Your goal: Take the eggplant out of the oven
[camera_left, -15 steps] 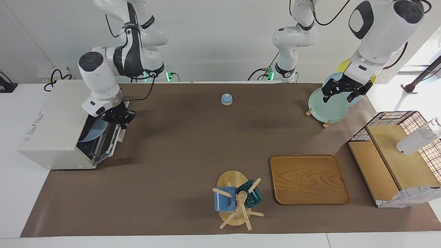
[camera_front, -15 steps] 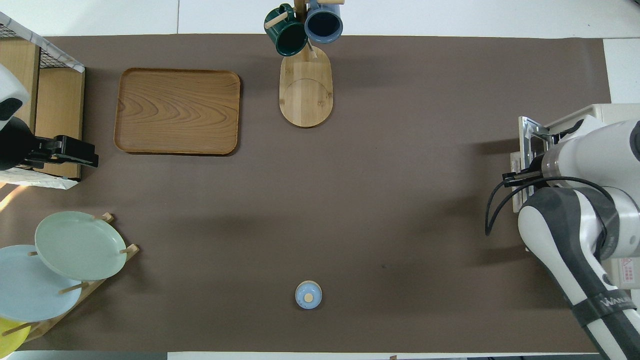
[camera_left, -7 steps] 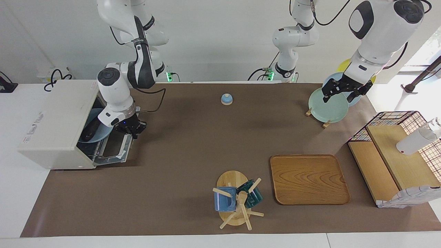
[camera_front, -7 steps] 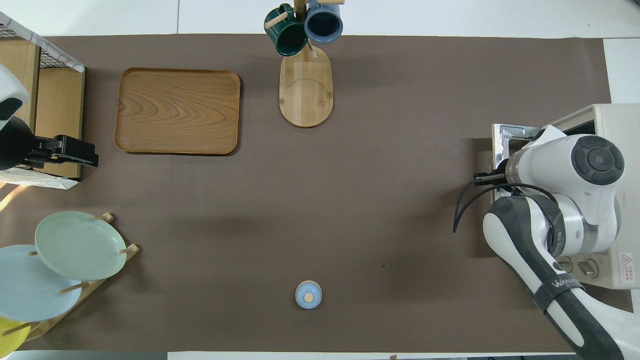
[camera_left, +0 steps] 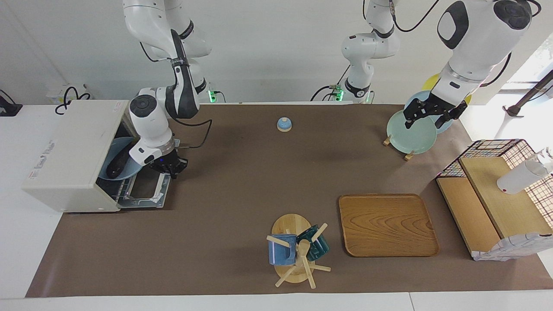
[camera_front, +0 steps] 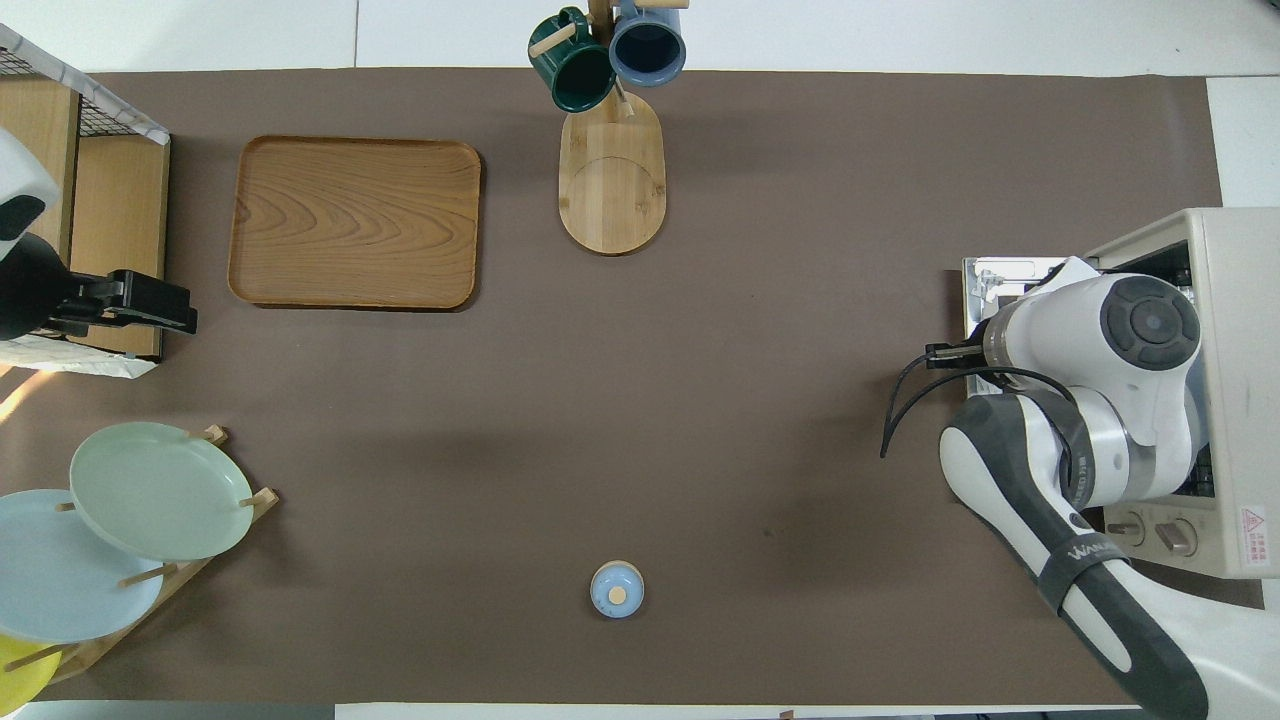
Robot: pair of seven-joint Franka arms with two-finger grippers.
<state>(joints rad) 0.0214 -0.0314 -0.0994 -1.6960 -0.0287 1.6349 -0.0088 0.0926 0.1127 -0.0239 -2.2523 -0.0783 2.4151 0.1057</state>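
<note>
The off-white oven (camera_left: 65,151) stands at the right arm's end of the table, its drop-down door (camera_left: 144,190) lowered almost flat. Inside, the dark eggplant (camera_left: 116,167) lies on a light blue plate (camera_left: 127,149). My right gripper (camera_left: 173,167) is at the door's outer edge, shut on the bar handle. In the overhead view the right arm covers its gripper and much of the oven (camera_front: 1235,300), and the eggplant is hidden. My left gripper (camera_left: 425,117) waits open, raised beside the wire basket shelf.
A rack of plates (camera_left: 410,134) and a wire basket shelf (camera_left: 497,194) stand at the left arm's end. A wooden tray (camera_left: 387,224) and a mug tree (camera_left: 296,252) lie farther from the robots. A small blue bell (camera_left: 284,124) sits near the robots.
My right gripper has swung the oven door down from nearly upright to almost flat, moving out from the oven. The plate and eggplant inside now show. The left arm has not moved.
</note>
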